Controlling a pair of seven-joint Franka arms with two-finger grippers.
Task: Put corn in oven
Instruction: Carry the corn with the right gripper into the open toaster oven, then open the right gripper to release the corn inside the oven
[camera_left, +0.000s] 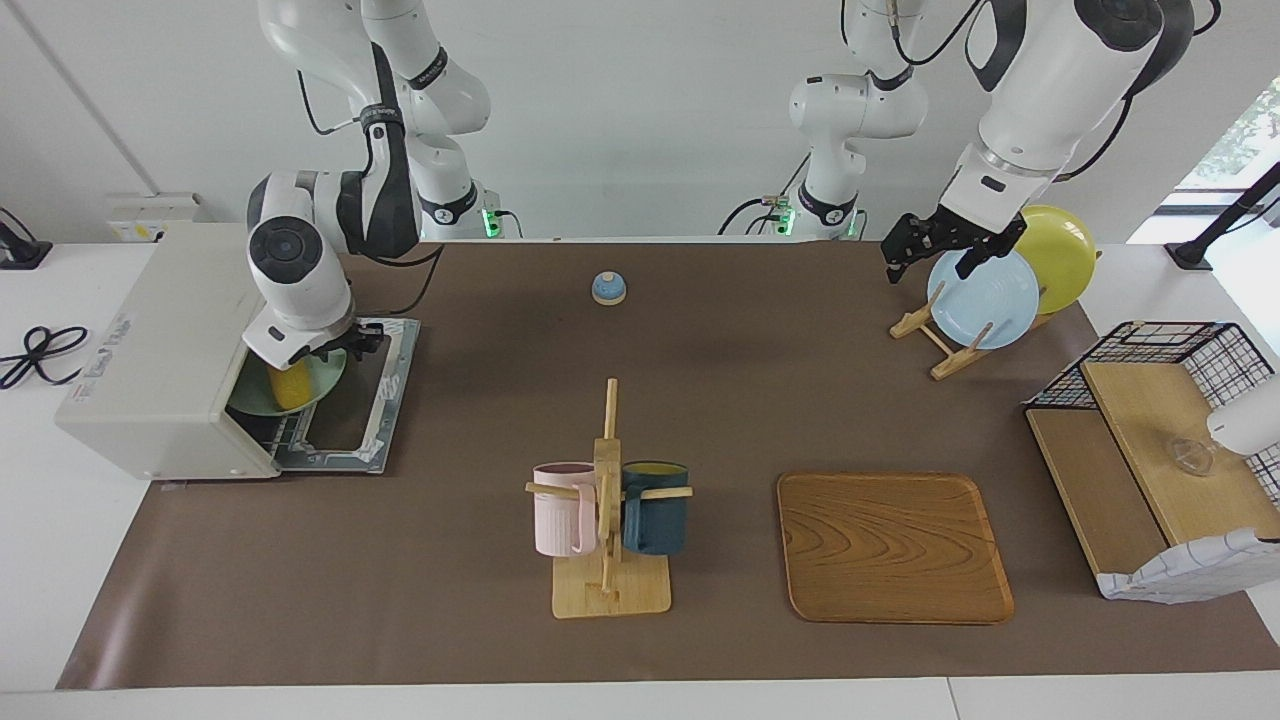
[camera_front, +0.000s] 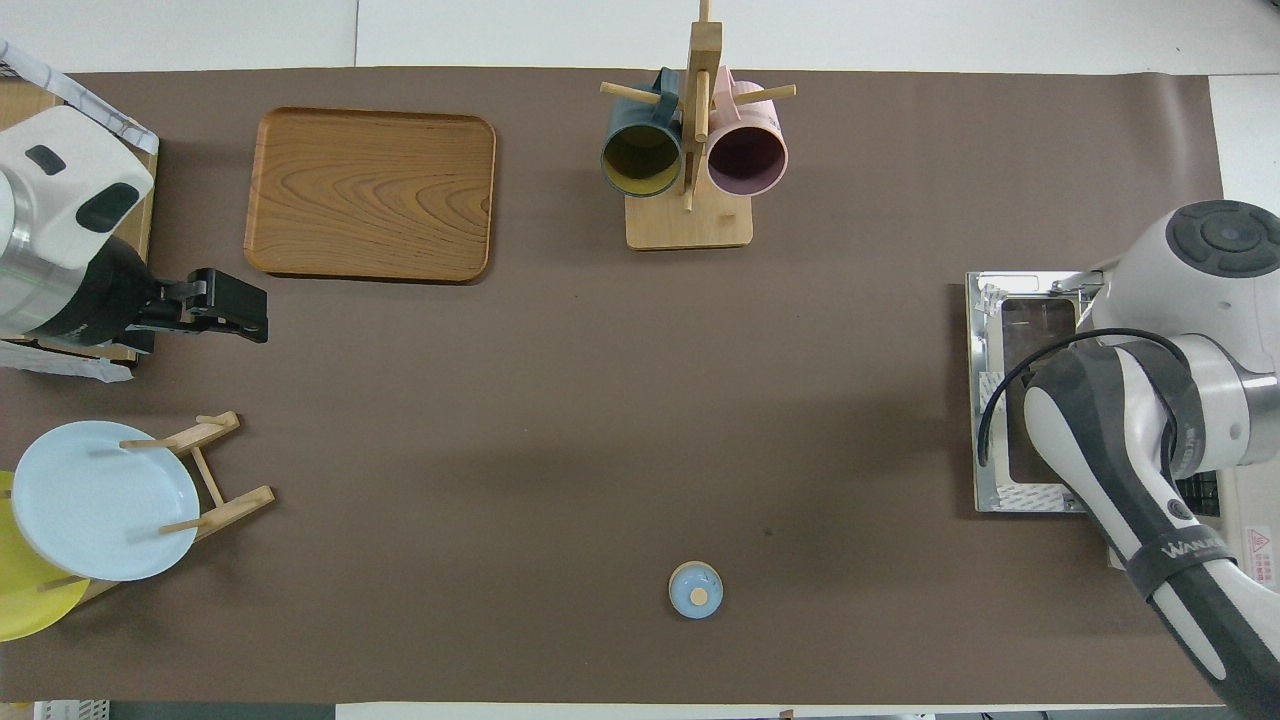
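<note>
Wide open stretch of brown mat down the middle of the counter (camera_left: 480, 640), clear from the oven's end to the plate rack.

At the right arm's end: boxy off-white oven (camera_left: 160, 350), door (camera_left: 355, 400) folded flat onto the mat, dark glass framed in metal, wire rack showing inside. Smooth yellow corn (camera_left: 288, 385) lying on a pale green plate (camera_left: 325, 378) at the oven's mouth, plate half in, half over the door. Right hand (camera_left: 345, 345) directly above plate and corn, wrist covering it in the overhead view; cannot tell how far its fingers stand apart or whether they grip the corn.

Left hand (camera_front: 235, 310) waiting in the air over the plate rack (camera_left: 935, 335), fingers spread wide, holding nothing. Round light-blue plate (camera_left: 985, 295) and yellow plate (camera_left: 1060, 255) upright in that rack.

Elsewhere: small blue bell (camera_left: 608, 288) near the robots; wooden mug tree (camera_left: 608, 520) with a pink mug (camera_left: 562, 510) and a dark blue mug (camera_left: 655, 508); rounded wood-grain tray (camera_left: 890, 545) beside it; wire basket (camera_left: 1190, 350) with wooden boards at the left arm's end.
</note>
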